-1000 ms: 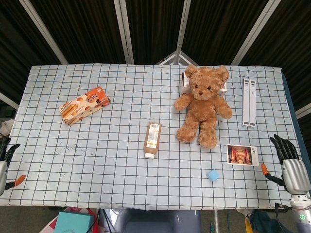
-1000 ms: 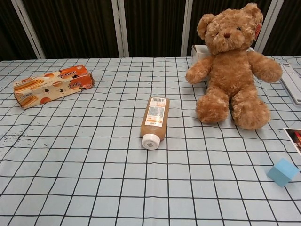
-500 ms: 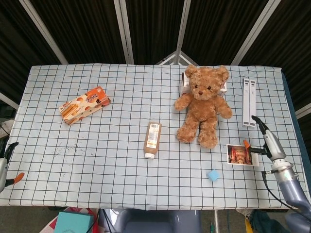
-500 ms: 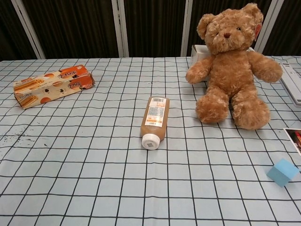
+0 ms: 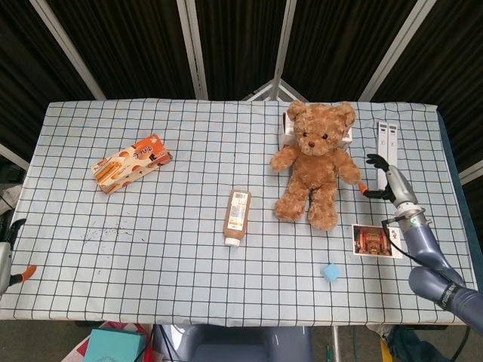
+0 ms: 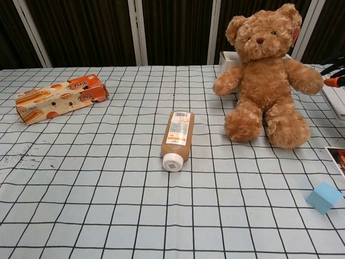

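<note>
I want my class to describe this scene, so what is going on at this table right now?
The right hand, fingers apart and holding nothing, reaches over the table beside the bear, close to its arm but not touching it. The bear sits upright against a white box. The left hand hangs at the table's edge, apart from everything. A bottle lies in the middle.
</note>
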You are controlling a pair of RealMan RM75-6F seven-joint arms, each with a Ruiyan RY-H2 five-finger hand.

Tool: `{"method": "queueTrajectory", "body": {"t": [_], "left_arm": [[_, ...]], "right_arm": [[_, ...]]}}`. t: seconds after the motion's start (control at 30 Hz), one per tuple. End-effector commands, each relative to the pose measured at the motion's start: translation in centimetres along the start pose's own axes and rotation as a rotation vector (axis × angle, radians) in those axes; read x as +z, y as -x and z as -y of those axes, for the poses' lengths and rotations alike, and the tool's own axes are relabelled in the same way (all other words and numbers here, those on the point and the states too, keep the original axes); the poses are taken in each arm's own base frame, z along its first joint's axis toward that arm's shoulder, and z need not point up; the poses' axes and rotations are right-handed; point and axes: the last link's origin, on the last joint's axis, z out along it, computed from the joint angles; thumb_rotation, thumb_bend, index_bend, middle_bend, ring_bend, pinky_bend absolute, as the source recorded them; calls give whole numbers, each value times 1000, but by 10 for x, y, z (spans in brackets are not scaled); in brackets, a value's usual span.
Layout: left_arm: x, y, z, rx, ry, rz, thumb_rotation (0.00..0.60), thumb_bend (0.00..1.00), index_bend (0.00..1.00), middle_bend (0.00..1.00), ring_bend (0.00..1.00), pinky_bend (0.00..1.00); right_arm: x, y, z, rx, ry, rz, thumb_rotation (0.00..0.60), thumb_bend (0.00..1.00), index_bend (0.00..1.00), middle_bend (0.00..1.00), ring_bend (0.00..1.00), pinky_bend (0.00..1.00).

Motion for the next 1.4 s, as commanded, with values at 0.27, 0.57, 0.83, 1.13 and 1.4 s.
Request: {"method": "queueTrajectory", "body": {"t": [0.27,0.57,0.83,1.13,1.4], "left_arm": [[2,0,0,-1,-5,4,600,242,149,0,0,30],[3,1,-1,5,1,11,600,243,152,0,0,30],[4,2,-1,10,2,17,600,242,160,0,0,30],[4,4,-5,15,13,20,600,242,160,0,0,30],[7,4,-4,15,9,22,600,242,160,0,0,30]], "right_arm": [[15,15,8,12,34,-9,600,404,289,321,270,0],[10,22,5,-73,69,58,600,404,216,282,206,0],[2,9,-3,-191,122,109,600,404,145,220,145,0],[-1,16,11,-108,97,113,600,404,102,216,144,0],[1,25,23,-44,73,100,600,394,0,207,139,0]]}}
